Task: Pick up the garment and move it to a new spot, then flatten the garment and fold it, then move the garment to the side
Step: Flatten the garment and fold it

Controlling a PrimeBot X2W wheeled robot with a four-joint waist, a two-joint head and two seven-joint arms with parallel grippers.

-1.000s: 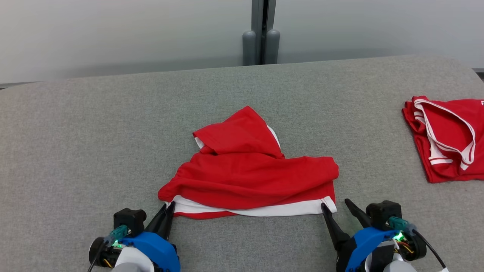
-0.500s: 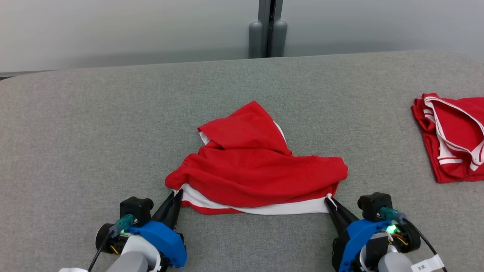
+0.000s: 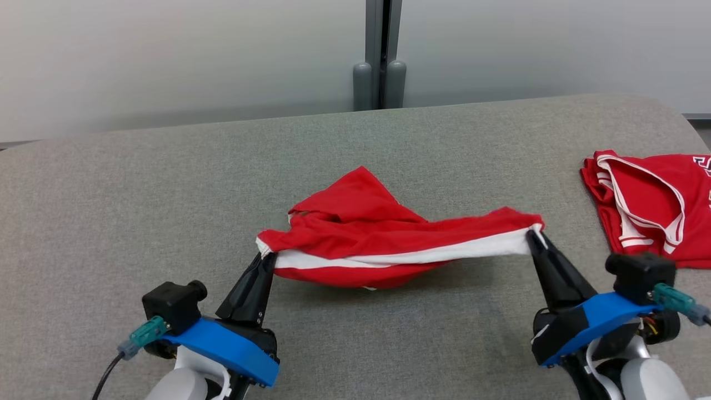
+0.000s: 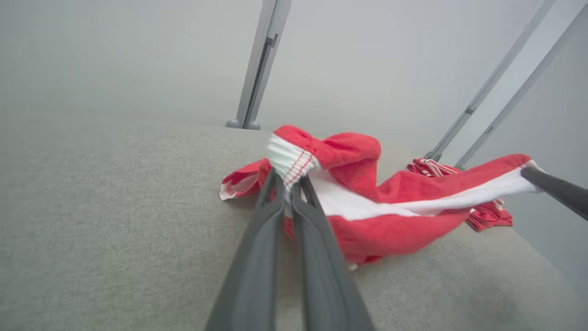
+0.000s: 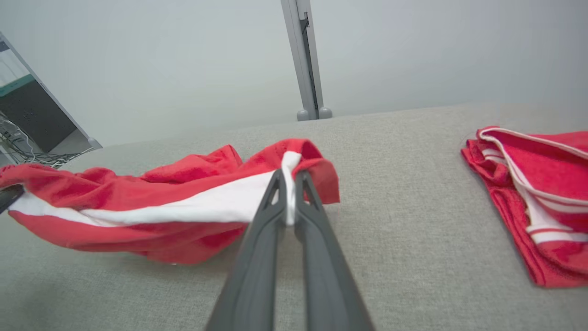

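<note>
Worryingly, left pincer [image 3: 266, 259] and right pincer [image 3: 531, 235] clamp just the band ends of the garment [image 3: 377, 228]; its sagging bulk may slip out.

Garment [image 3: 383, 233] underside hidden; second red garment [image 3: 644, 186] cut by right edge, lettering [image 3: 701, 161] unreadable.

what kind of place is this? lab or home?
Probably a lab or test bay, not a home: a grey fabric-covered table, plain partition panels joined by a metal post, and loose cables off to one side.
</note>
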